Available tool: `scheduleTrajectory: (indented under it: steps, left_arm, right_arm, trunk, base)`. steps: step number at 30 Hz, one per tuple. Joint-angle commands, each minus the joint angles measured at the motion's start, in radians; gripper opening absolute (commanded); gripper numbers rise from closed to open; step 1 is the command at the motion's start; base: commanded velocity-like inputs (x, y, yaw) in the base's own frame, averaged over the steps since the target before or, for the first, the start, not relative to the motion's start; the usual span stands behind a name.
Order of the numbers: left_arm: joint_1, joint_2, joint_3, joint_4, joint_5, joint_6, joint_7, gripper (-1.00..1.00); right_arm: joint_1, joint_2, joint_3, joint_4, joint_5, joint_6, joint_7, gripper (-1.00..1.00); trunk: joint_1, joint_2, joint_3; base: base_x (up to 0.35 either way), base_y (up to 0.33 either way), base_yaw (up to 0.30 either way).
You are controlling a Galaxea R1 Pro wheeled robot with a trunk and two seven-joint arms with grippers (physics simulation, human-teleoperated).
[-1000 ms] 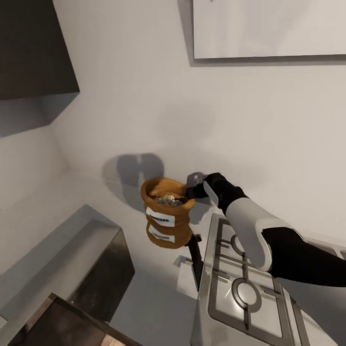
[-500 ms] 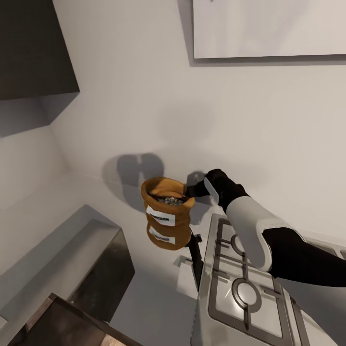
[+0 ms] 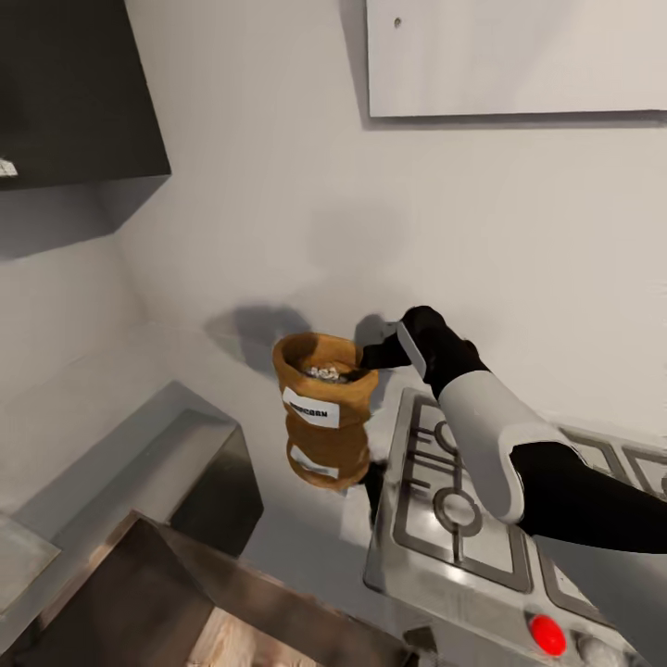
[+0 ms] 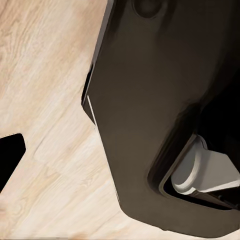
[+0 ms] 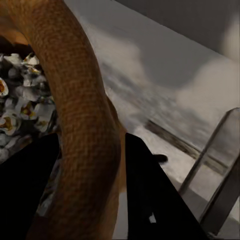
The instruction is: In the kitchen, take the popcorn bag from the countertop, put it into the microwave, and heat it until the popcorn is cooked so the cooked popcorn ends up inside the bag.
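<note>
Burlap popcorn bag point(image 3: 324, 408) pinched at its rolled rim by right gripper point(image 3: 382, 355), lifted beside gas hob point(image 3: 482, 519); left gripper's state unclear.

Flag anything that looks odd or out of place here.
Only seemingly two sacks: the popcorn bag, whose rim the right gripper clamps, is directly above its own reflection, leaning slightly. No popcorn has spilled.

Label print on popcorn bag point(image 3: 323, 399) reads POPCORN.
</note>
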Motion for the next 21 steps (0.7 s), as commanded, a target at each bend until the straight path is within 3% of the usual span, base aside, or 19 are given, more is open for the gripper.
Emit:
scheduleTrajectory:
  steps: [1,4,7,21]
  left_arm:
    - [0.0,0.0,0.0,-0.001,0.004,-0.001,0.005,1.0]
    - [0.0,0.0,-0.003,-0.002,0.004,-0.001,0.009,1.0]
    - [0.0,0.0,-0.003,-0.003,0.005,-0.001,0.009,1.0]
    - [0.0,0.0,-0.003,-0.002,0.002,-0.001,0.009,1.0]
  right_arm:
    - [-0.001,0.0,0.002,-0.008,0.01,0.017,0.009,-1.0]
    - [-0.001,0.0,0.001,-0.06,0.01,0.063,0.009,-1.0]
    - [-0.001,0.0,0.001,-0.093,0.011,0.063,0.009,-1.0]
    - [-0.001,0.0,-0.002,-0.099,0.016,0.063,0.008,-1.0]
  trunk:
    - [0.0,-0.001,-0.001]
    - [0.0,-0.001,-0.001]
    - [0.0,-0.001,-0.001]
    - [0.0,-0.001,0.009]
  base:
    - [-0.345,0.068,0.0]
    - [-0.346,0.073,0.0]
    - [-0.346,0.077,0.0]
    - [-0.346,0.05,0.0]
